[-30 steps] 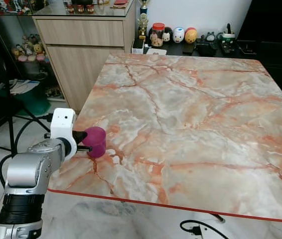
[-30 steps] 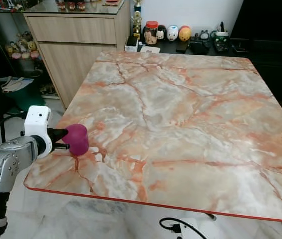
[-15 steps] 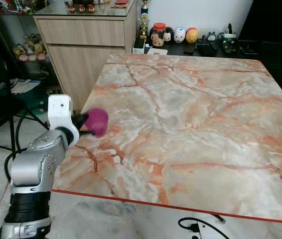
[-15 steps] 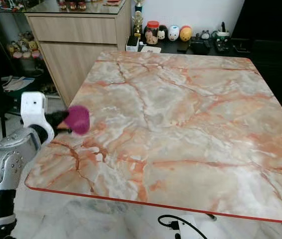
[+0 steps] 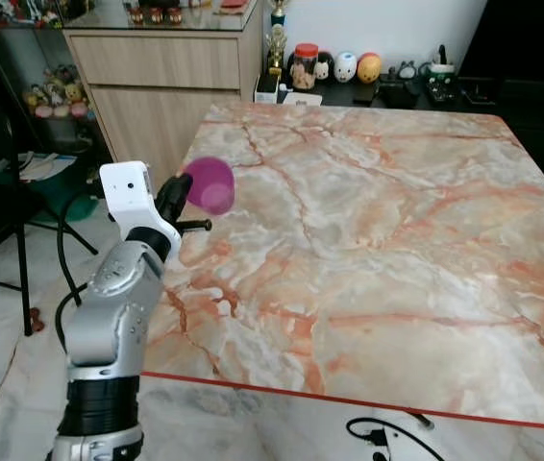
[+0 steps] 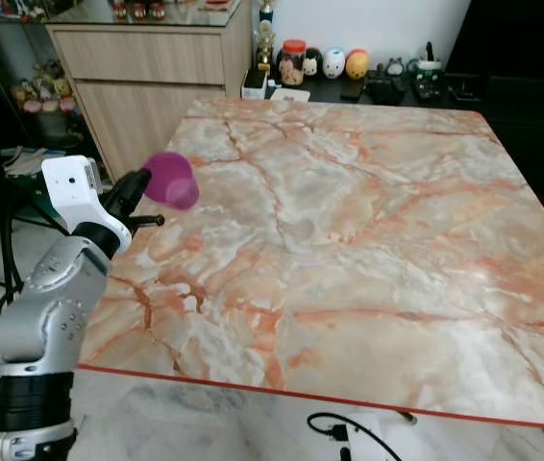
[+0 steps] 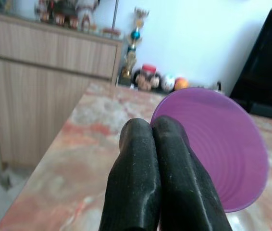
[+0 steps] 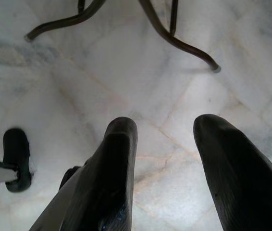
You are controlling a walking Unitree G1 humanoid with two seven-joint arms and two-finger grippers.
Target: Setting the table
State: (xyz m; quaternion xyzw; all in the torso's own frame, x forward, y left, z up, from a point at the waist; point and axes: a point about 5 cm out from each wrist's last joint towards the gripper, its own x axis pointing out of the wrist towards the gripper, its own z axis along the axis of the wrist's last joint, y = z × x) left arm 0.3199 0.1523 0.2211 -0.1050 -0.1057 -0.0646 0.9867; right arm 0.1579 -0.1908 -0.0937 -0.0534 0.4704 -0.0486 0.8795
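A purple plastic cup (image 5: pixel 210 184) with fine ridges around its wall is hanging in the air above the left edge of the pink-veined marble table (image 5: pixel 368 230), clear of the tabletop. It is lying tilted on its side, and the left gripper (image 7: pixel 151 132) is pinching its rim between pressed-together black fingers.

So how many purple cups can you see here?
1. The purple cup is held tilted in the left gripper, up in the air over the marble table's left edge. The fingers pinch its rim. No other cup is visible on the table.
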